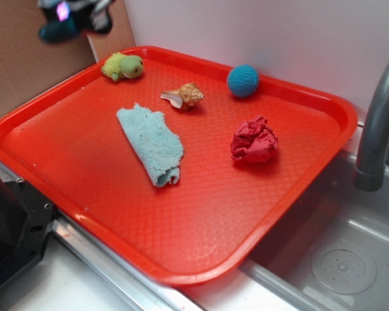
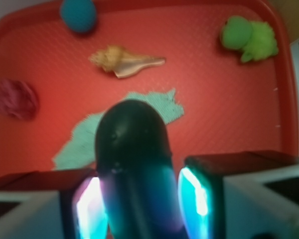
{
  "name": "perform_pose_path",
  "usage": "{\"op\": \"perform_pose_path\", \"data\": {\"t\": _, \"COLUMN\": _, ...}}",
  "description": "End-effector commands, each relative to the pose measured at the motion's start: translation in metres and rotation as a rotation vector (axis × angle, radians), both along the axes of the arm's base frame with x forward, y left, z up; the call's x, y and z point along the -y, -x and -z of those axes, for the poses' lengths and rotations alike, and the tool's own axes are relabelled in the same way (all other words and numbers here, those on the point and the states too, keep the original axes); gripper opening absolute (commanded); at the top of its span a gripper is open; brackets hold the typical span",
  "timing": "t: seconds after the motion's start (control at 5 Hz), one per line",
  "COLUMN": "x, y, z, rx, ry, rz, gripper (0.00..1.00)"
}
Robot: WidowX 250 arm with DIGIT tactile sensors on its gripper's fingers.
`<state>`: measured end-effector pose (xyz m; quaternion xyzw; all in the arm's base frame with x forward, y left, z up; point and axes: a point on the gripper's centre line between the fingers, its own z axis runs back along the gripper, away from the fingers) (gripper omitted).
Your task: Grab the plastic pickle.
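Note:
The plastic pickle [image 2: 133, 159], a glossy dark teal oblong, stands lengthwise between the two glowing pads [image 2: 195, 195] in the wrist view. My gripper [image 2: 142, 196] is shut on it. In the exterior view the gripper [image 1: 74, 16] hangs high over the tray's far left corner. The pickle's dark end [image 1: 55, 30] pokes out below it, well above the red tray [image 1: 201, 272].
On the tray lie a fuzzy yellow-green plush toy [image 1: 123, 66], a seashell [image 1: 185, 96], a blue crocheted ball [image 1: 243, 81], a crumpled red cloth [image 1: 253, 141] and a folded light-blue towel [image 1: 151, 142]. A sink basin [image 1: 343, 259] with a grey faucet [image 1: 379, 123] is at right.

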<state>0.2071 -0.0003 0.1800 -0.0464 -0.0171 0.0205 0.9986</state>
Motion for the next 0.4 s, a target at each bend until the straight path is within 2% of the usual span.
{"op": "perform_pose_path", "data": {"t": 0.0, "x": 0.016, "y": 0.007, "z": -0.055, "rx": -0.032, "ry": 0.016, "rz": -0.008, "gripper": 0.00}}
{"op": "perform_pose_path", "data": {"t": 0.2, "x": 0.010, "y": 0.019, "z": -0.052, "rx": -0.032, "ry": -0.050, "rz": -0.012, "gripper": 0.00}}
